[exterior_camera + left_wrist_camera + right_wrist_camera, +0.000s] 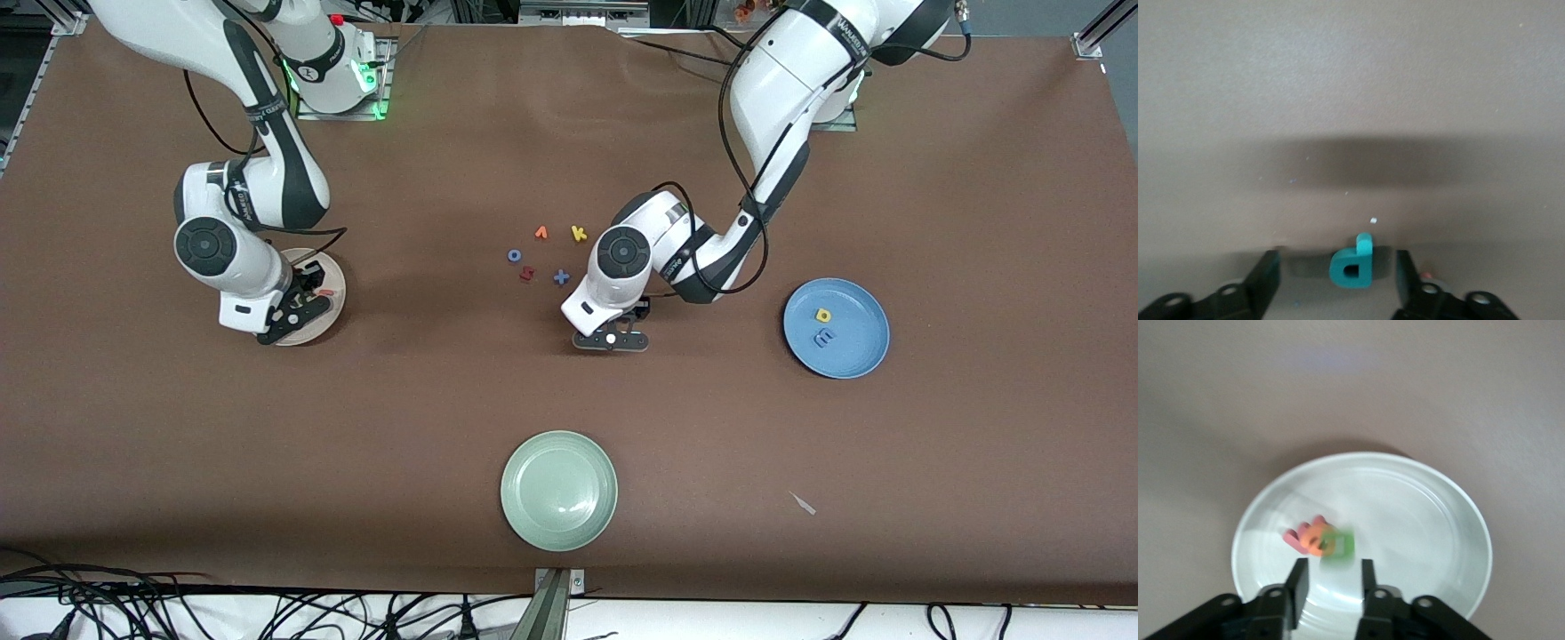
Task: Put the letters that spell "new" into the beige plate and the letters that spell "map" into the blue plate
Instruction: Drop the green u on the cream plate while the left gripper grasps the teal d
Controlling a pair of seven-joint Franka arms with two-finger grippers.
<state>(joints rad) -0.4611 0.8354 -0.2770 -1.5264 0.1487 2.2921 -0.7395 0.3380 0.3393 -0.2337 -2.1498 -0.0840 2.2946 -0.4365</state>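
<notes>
1. The teal p (1353, 265) lies flat on the bare table, toward the left arm's end of the leftover letters and nearer the front camera than the yellow k (579, 233). It is the last of "map" outside its plate.
2. The left pincer (1337, 261) is low over it, spread, with one finger on each side and neither touching (a good straddle). Close slowly and evenly so the first finger to touch doesn't push the light foam aside. Grip across the body, not the thin stem.
3. Lift straight up before travelling, so the p doesn't drag on the table.
4. Carry it to the blue plate (858, 356) at the left arm's end. Release low over a bare patch, clear of the yellow a (823, 315) and blue m (825, 337) already in it.
5. The right pincer (1331, 570) hangs over the beige plate (1418, 520), narrowly parted and pinching nothing. The green n (1338, 545) is just off its tips, touching the orange e (1315, 540), which overlaps the pinkish w (1298, 535). I can't tell whether the n has settled, so that arm should rise gently.
6. The pale green plate (558, 490) takes nothing.
</notes>
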